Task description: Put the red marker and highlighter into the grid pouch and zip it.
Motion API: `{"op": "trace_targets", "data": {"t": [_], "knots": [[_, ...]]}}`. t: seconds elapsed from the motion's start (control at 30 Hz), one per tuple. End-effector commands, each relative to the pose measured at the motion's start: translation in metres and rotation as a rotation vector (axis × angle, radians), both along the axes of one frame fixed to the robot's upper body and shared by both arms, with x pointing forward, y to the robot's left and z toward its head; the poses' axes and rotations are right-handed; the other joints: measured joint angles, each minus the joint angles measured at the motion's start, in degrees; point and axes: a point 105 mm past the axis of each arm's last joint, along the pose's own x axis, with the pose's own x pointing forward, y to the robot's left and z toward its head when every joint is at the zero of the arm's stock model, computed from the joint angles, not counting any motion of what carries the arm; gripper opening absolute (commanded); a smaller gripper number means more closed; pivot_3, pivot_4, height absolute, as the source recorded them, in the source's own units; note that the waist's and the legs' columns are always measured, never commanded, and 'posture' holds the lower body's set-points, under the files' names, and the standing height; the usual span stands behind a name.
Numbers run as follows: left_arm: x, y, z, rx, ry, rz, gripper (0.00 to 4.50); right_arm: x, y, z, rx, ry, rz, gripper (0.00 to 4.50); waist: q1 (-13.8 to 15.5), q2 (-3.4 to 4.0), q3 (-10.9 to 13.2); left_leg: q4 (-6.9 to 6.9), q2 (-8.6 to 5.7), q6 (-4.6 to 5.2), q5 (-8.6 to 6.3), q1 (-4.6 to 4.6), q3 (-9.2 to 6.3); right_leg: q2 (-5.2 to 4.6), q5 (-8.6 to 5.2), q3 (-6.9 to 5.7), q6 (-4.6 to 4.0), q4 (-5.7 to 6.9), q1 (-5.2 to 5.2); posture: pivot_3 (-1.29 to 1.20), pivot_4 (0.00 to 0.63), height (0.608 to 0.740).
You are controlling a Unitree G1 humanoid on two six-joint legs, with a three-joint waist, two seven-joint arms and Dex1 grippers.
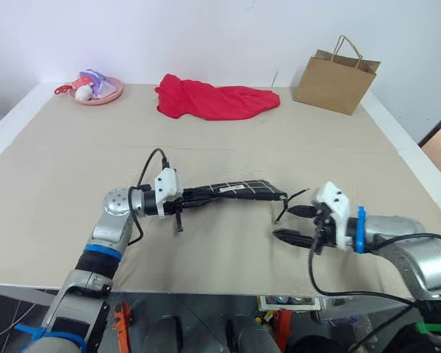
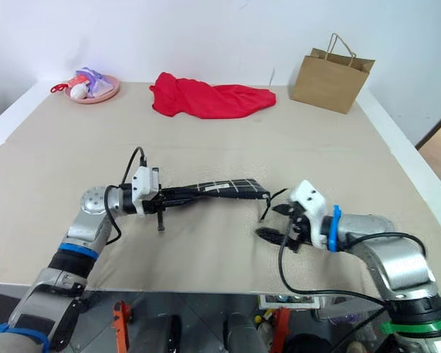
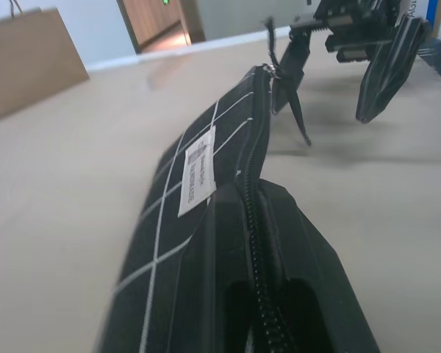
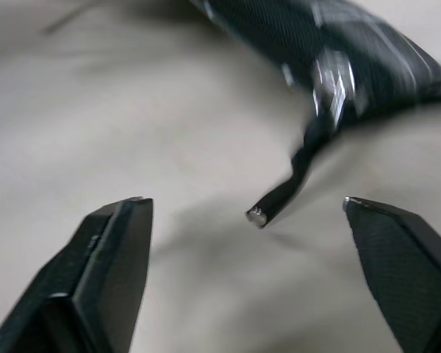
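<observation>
A pink dish [image 1: 97,93] holding small toys sits at the far left corner of the table [image 1: 51,169]; to its right, along the far edge, lies a crumpled red cloth [image 1: 214,101], and further right stands a brown paper bag [image 1: 336,77].

Nearer the front, the left gripper [image 1: 185,197] reaches in level from the left with its 2 fingers pressed together on the left end of the grid pouch [image 1: 239,190], pinching it and carrying it above the table surface; the pouch stretches out to the right, its white label [image 3: 198,169] facing up and the zipper line [image 3: 253,184] running along its front edge; at its right end a black pull cord [image 4: 283,193] dangles free.

Just to the right of that cord sits the right gripper [image 1: 292,224], its 2 fingers spread wide and holding nothing, close to the cord but not touching it.
</observation>
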Motion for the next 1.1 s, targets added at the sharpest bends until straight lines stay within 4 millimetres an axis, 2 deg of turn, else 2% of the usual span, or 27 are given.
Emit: {"op": "trace_targets", "data": {"t": [0.03, 0.13, 0.2, 0.23, 0.27, 0.3, 0.33, 0.37, 0.4, 0.47, 0.53, 0.63, 0.73, 0.77, 0.83, 0.9, 1.0, 1.1], "knots": [[0.002, -0.008, 0.013, -0.001, -0.089, -0.041, 0.00, -0.007, -0.040, 0.031, -0.027, -0.080, -0.082, 4.33, 0.19, 0.00, 0.00, -0.01, -0.01, 0.00, 0.00, 0.00, 0.01, -0.01, -0.01, 0.01, 0.01, -0.02, 0.00, 0.00, 0.150, 0.740], [0.005, -0.016, 0.011, 0.015, -0.110, -0.069, 0.00, -0.018, -0.057, 0.034, -0.057, -0.084, -0.117, 4.33, 0.20, -0.03, 0.00, -0.04, -0.02, 0.03, -0.03, 0.00, -0.03, 0.01, -0.03, 0.00, 0.05, -0.07, 0.03, 0.00, 0.150, 0.740], [0.006, -0.022, 0.008, 0.030, -0.120, -0.090, 0.00, -0.023, -0.062, 0.034, -0.064, -0.085, -0.134, 4.33, 0.14, -0.02, 0.00, -0.04, -0.01, 0.03, -0.03, 0.02, -0.10, 0.05, -0.04, -0.03, 0.04, -0.06, 0.05, 0.00, 0.150, 0.740], [0.006, -0.025, 0.005, 0.038, -0.120, -0.095, 0.76, -0.026, -0.062, 0.033, -0.062, -0.086, -0.134, 4.50, 0.09, -0.02, 0.00, -0.04, -0.02, 0.03, -0.03, 0.02, -0.14, 0.06, -0.04, -0.04, 0.04, -0.06, 0.07, 0.00, 0.150, 0.740], [0.006, -0.027, 0.003, 0.046, -0.110, -0.106, 1.08, -0.027, -0.061, 0.032, -0.060, -0.085, -0.135, 4.50, -0.11, -0.01, 0.00, -0.04, -0.02, 0.03, -0.03, 0.04, -0.14, 0.06, -0.03, -0.04, 0.03, -0.06, 0.07, 0.00, 0.150, 0.740], [0.003, -0.028, 0.000, 0.053, -0.095, -0.125, 1.65, -0.028, -0.059, 0.030, -0.058, -0.082, -0.135, 4.50, -0.27, -0.01, 0.00, -0.04, -0.01, 0.03, -0.03, 0.05, -0.13, 0.07, -0.01, -0.02, 0.01, -0.05, 0.06, 0.00, 0.150, 0.740], [0.000, -0.029, -0.002, 0.057, -0.083, -0.145, 1.65, -0.029, -0.058, 0.028, -0.057, -0.080, -0.135, 4.50, -0.49, -0.02, 0.00, -0.04, -0.01, 0.03, -0.03, 0.07, -0.13, 0.08, 0.01, -0.01, -0.01, -0.04, 0.06, 0.00, 0.150, 0.740], [-0.003, -0.029, -0.003, 0.056, -0.065, -0.161, 2.37, -0.029, -0.056, 0.026, -0.055, -0.078, -0.136, 4.50, -0.51, -0.01, 0.00, -0.02, 0.01, 0.03, -0.02, 0.08, -0.18, 0.11, 0.03, -0.03, -0.02, -0.02, 0.07, 0.00, 0.150, 0.740], [-0.004, -0.028, -0.003, 0.050, -0.054, -0.166, 2.68, -0.029, -0.055, 0.024, -0.050, -0.076, -0.138, 4.50, -0.56, -0.01, 0.00, -0.02, 0.00, 0.02, -0.02, 0.08, -0.19, 0.12, 0.03, -0.03, -0.02, -0.02, 0.07, 0.00, 0.150, 0.740], [-0.001, -0.025, 0.009, -0.021, -0.016, -0.121, 3.38, -0.029, -0.055, 0.024, -0.039, -0.079, -0.144, 4.50, -0.63, -0.01, -0.01, -0.02, 0.01, 0.02, -0.02, 0.11, -0.23, 0.12, 0.04, -0.05, -0.02, -0.02, 0.11, 0.00, 0.150, 0.740], [0.002, -0.017, 0.028, -0.117, 0.072, -0.079, 4.34, -0.028, -0.056, 0.029, -0.013, -0.102, -0.147, 4.50, -0.65, -0.01, 0.00, -0.02, 0.02, 0.02, -0.02, 0.10, -0.25, 0.11, 0.03, -0.06, -0.02, -0.02, 0.12, 0.00, 0.150, 0.740], [0.003, 0.004, 0.052, -0.230, 0.229, -0.033, 4.34, -0.026, -0.057, 0.047, 0.062, -0.170, -0.141, 4.50, -0.95, 0.00, 0.01, 0.02, 0.04, 0.01, -0.01, 0.05, -0.31, 0.11, 0.03, -0.11, -0.01, -0.01, 0.11, 0.00, 0.150, 0.740], [0.004, 0.030, 0.058, -0.258, 0.370, 0.058, 4.34, -0.026, -0.058, 0.062, 0.134, -0.231, -0.132, 4.50, -1.27, 0.03, -0.01, -0.01, 0.06, 0.01, -0.02, 0.12, -0.34, 0.13, 0.00, -0.16, -0.03, 0.01, 0.15, 0.00, 0.150, 0.740], [0.005, 0.042, 0.057, -0.264, 0.411, 0.115, 4.34, -0.027, -0.058, 0.067, 0.162, -0.248, -0.132, 4.50, -1.26, 0.03, -0.01, -0.02, 0.06, 0.01, -0.02, 0.17, -0.38, 0.13, -0.02, -0.19, -0.05, 0.01, 0.21, 0.00, 0.150, 0.740], [0.011, 0.081, 0.038, -0.214, 0.480, 0.335, 4.34, -0.031, -0.056, 0.074, 0.200, -0.269, -0.122, 4.50, -1.37, 0.02, 0.00, -0.08, 0.06, 0.01, -0.02, 0.37, -0.43, 0.12, -0.08, -0.24, -0.10, 0.00, 0.40, 0.00, 0.150, 0.740], [0.003, 0.117, 0.018, -0.163, 0.537, 0.500, 4.34, -0.036, -0.058, 0.072, 0.199, -0.257, -0.129, 4.50, -1.41, 0.01, 0.02, -0.21, 0.09, -0.02, -0.06, 0.74, -0.48, 0.12, -0.21, -0.22, -0.20, 0.01, 0.70, 0.00, 0.150, 0.740], [-0.011, 0.138, 0.010, -0.160, 0.546, 0.586, 4.34, -0.038, -0.063, 0.069, 0.190, -0.246, -0.151, 4.50, -1.29, -0.03, 0.05, -0.32, 0.20, -0.09, -0.09, 0.81, -0.52, 0.11, -0.31, -0.27, -0.35, 0.01, 0.72, 0.00, 0.150, 0.740], [-0.023, 0.146, 0.004, -0.149, 0.545, 0.649, 4.34, -0.034, -0.065, 0.066, 0.188, -0.238, -0.167, 4.50, -0.58, -0.10, 0.08, -0.25, 0.21, -0.12, -0.07, 0.74, -0.50, -0.07, -0.33, -0.46, -0.35, 0.02, 0.76, 0.00, 0.150, 0.740]]}}
